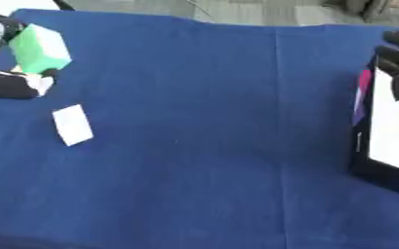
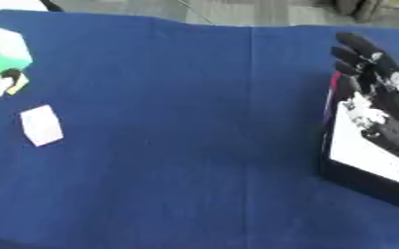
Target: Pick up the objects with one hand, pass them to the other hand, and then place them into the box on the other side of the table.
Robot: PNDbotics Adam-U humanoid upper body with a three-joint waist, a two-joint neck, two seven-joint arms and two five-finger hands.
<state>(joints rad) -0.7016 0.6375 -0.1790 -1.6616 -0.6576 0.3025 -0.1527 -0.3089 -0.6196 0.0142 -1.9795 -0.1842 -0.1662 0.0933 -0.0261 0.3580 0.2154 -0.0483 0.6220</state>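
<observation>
Holding the green block (image 1: 39,48) up at the table's far left corner, the left hand (image 1: 14,83) has its fingers curled under and round it in the left eye view, so the block is clear of the blue cloth (image 1: 194,121) and free to travel. That grip from below leaves the block's top and right faces bare, which I judge suits a handover. A white block sits on the cloth just below the hand, untouched and near the left edge. At the right edge stands the box (image 1: 360,160), black-sided with a white top; a strip of pink and purple shows on the outside of its left wall. Only dark fingertips of the right hand show here.

Turning to the right eye view, the right hand (image 2: 382,104) hangs over the box with fingers straight and spread, holding nothing; it is moving. The block sits cut off at the left border, the white one below it. Between the two hands the cloth is one broad bare stretch, so a meeting mid-table has room. The box lies close to the right table edge, leaving little margin on that side.
</observation>
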